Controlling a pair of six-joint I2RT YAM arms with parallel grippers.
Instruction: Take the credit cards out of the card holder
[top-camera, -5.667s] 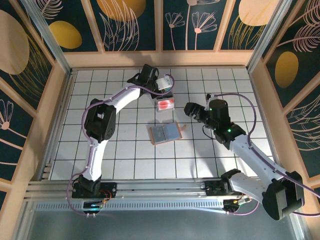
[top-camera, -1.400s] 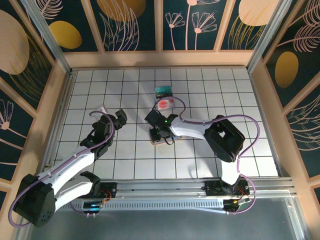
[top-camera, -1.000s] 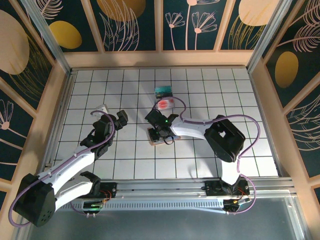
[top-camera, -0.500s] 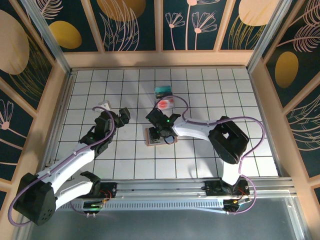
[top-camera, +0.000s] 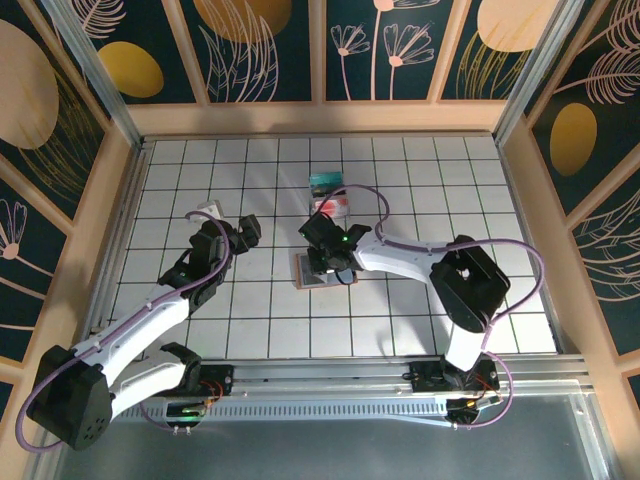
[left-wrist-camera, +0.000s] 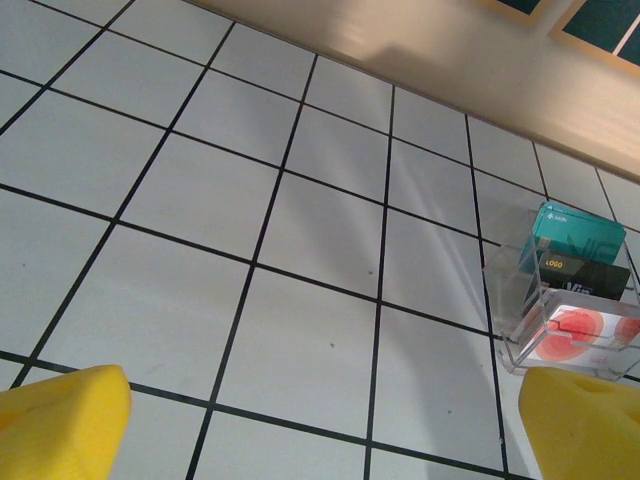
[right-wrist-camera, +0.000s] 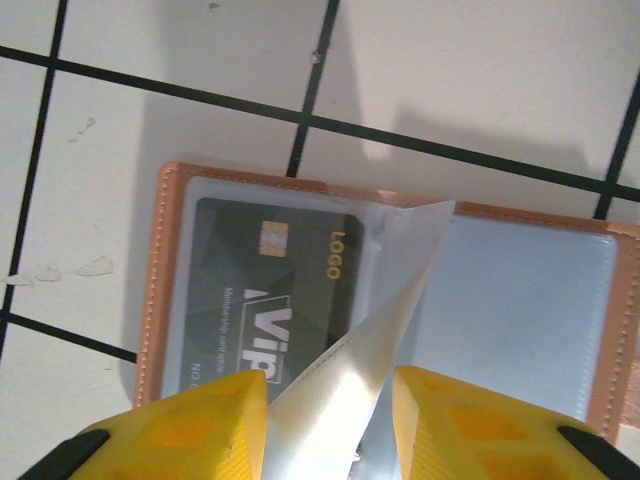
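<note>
The top view shows the tan leather folding card holder (top-camera: 304, 272) lying open near the middle of the white, black-gridded table (top-camera: 420, 170). The right gripper (top-camera: 328, 262) sits directly over it and covers most of it. The left gripper (top-camera: 248, 231) is well apart to the left, above bare tiles.

The right wrist view adds detail. The card holder (right-wrist-camera: 520, 300) has a blue-grey clear-sleeved interior, and a black card printed "VIP" and "LOGO" (right-wrist-camera: 262, 290) is in its left pocket. A loose transparent sleeve leaf (right-wrist-camera: 375, 350) rises between the right gripper (right-wrist-camera: 330, 402)'s yellow fingers (right-wrist-camera: 190, 425), which stand partly apart. Whether either pad touches the leaf cannot be told.

The left wrist view shows the left gripper (left-wrist-camera: 320, 428)'s yellow fingertips (left-wrist-camera: 60, 420) spread wide with nothing between them. At its right edge a small clear plastic box (left-wrist-camera: 503, 275) holds a teal-green card (left-wrist-camera: 575, 230), a second black card (left-wrist-camera: 585, 275) and a pale pink-white card with a red circle (left-wrist-camera: 580, 335).

From above, the teal-green card (top-camera: 326, 181) and the pink-white card (top-camera: 333, 206) lie just beyond the holder. Open tiles surround both arms, running out to the wooden walls (top-camera: 320, 118).
</note>
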